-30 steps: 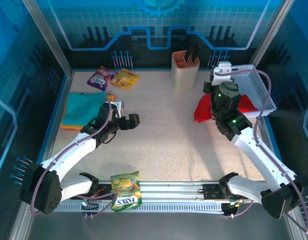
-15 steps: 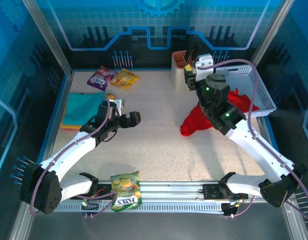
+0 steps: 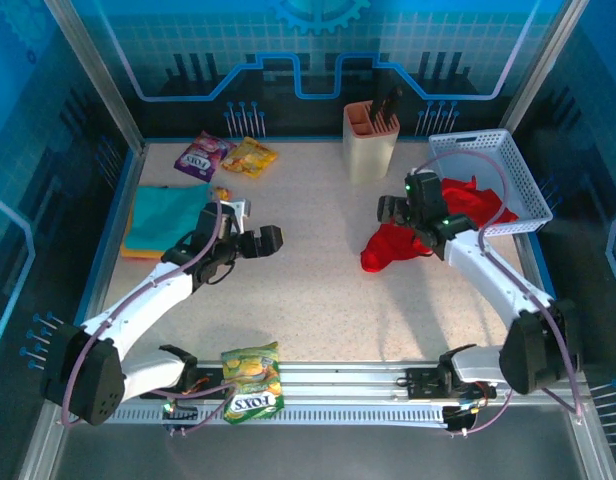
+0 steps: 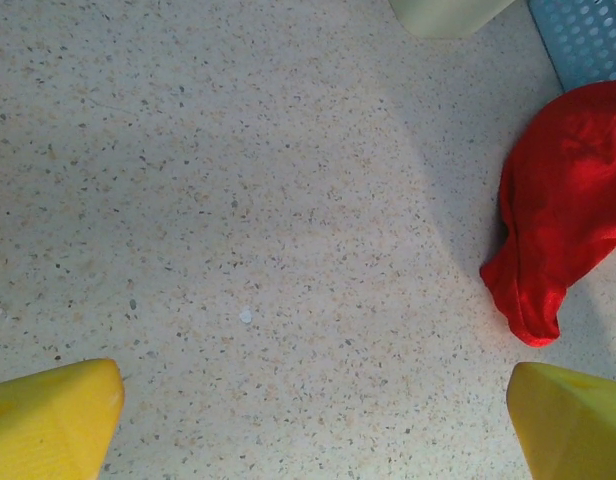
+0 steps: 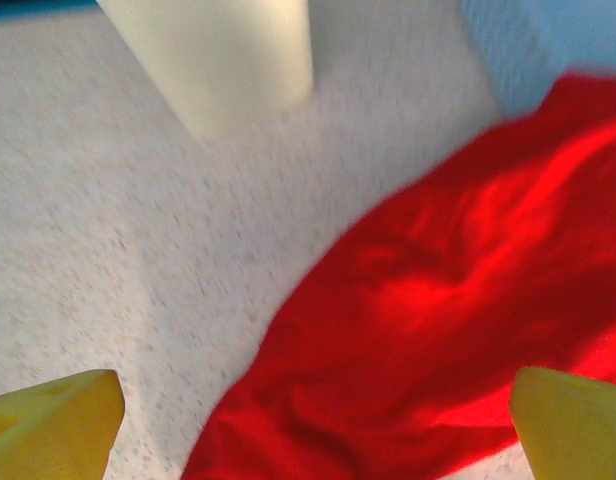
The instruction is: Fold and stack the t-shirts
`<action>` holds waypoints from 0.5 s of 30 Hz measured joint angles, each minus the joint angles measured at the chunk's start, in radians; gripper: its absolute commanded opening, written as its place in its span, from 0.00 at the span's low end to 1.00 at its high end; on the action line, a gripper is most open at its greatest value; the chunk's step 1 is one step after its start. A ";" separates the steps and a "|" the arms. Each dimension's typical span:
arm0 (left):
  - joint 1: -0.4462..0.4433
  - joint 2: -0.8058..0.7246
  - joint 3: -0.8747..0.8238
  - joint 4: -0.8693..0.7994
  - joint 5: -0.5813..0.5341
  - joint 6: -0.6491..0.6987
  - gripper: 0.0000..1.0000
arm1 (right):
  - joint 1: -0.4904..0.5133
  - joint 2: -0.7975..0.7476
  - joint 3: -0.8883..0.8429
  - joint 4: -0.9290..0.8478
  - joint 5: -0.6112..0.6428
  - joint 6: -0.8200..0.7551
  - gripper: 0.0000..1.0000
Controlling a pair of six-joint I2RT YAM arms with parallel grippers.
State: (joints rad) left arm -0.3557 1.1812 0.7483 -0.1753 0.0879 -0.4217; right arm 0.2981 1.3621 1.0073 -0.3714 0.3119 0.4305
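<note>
One red t-shirt (image 3: 390, 250) crumpled; two folded t-shirts (image 3: 166, 217); three snack packets (image 3: 252, 381).

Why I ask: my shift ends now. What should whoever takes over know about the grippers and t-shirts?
Left gripper: open, empty, over bare table.
Right gripper: open above the red t-shirt, not gripping it.
Red t-shirt: crumpled, trailing from the basket onto the table.
Done: teal t-shirt folded, lying on the orange-yellow t-shirt at left.
Left: spread, fold and stack the red one.
</note>
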 measured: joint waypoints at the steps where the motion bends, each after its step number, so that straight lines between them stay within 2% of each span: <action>1: 0.000 0.004 0.000 0.000 0.002 -0.003 0.99 | -0.011 0.035 -0.002 -0.006 -0.019 0.016 1.00; 7: 0.000 0.019 -0.017 0.003 0.015 -0.026 0.99 | -0.019 0.279 0.010 -0.011 -0.113 0.090 0.94; 10: -0.001 0.015 -0.019 0.002 0.014 -0.025 0.99 | -0.003 0.378 0.032 -0.021 -0.113 0.121 0.85; 12: -0.001 0.001 -0.026 -0.002 0.014 -0.025 0.99 | 0.011 0.418 0.050 -0.031 -0.103 0.138 0.72; 15: -0.001 -0.024 -0.033 -0.012 0.009 -0.023 0.99 | 0.032 0.434 0.074 -0.033 -0.076 0.157 0.38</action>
State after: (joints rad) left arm -0.3565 1.1568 0.7155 -0.1871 0.0971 -0.4450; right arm 0.3298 1.7958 1.0813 -0.4042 0.2363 0.5877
